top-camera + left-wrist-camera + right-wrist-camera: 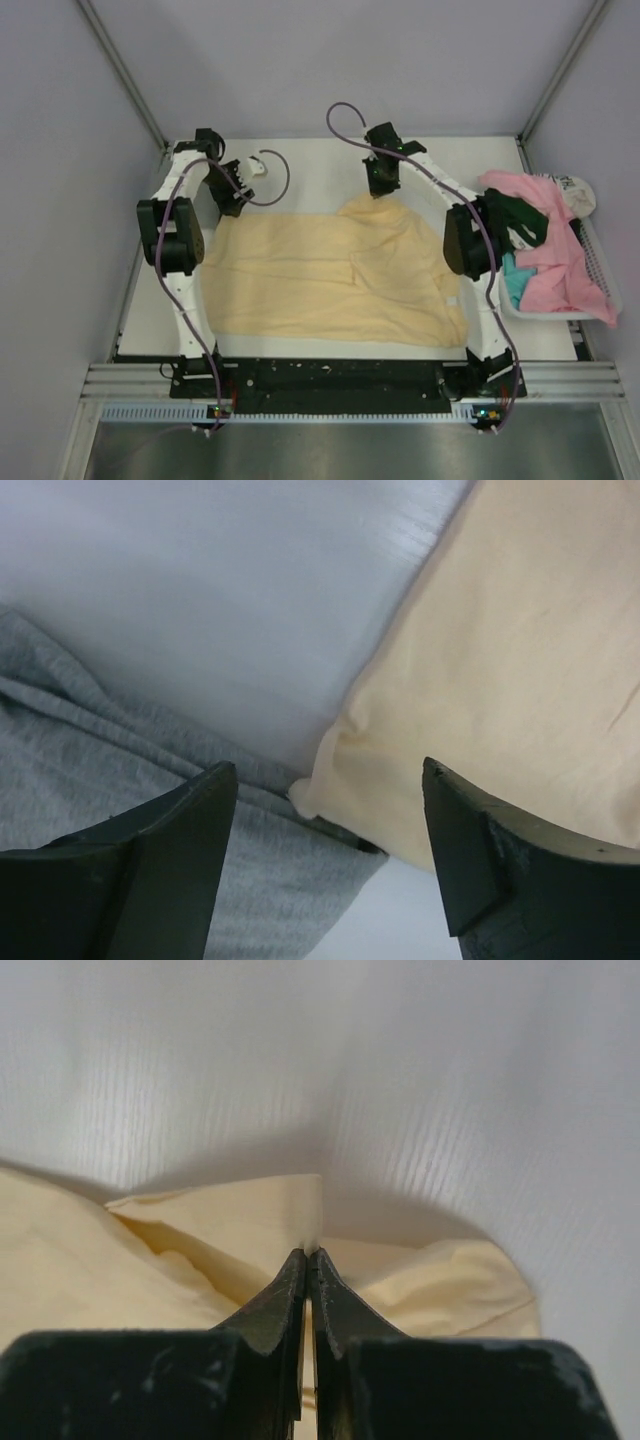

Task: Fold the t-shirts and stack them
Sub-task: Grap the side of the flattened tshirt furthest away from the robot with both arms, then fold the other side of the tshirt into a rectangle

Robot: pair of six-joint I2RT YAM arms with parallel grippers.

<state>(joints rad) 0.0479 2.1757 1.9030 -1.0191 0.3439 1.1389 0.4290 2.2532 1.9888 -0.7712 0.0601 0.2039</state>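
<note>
A pale yellow-peach t-shirt (330, 270) lies spread across the middle of the table. My right gripper (380, 188) is shut on its far edge and lifts it into a small peak; the wrist view shows the jaws (308, 1252) pinching a fold of yellow cloth (220, 1225). My left gripper (234, 200) is open at the shirt's far left corner. In the left wrist view, that corner (330, 780) lies between the spread fingertips (328, 770), on top of a grey t-shirt (130, 760) that shows at the left.
A white basket (600, 262) at the right edge holds a heap of pink (560, 270), dark green (520, 225) and teal (514, 282) shirts. Bare white table (310, 165) lies beyond the yellow shirt. Grey walls enclose the table.
</note>
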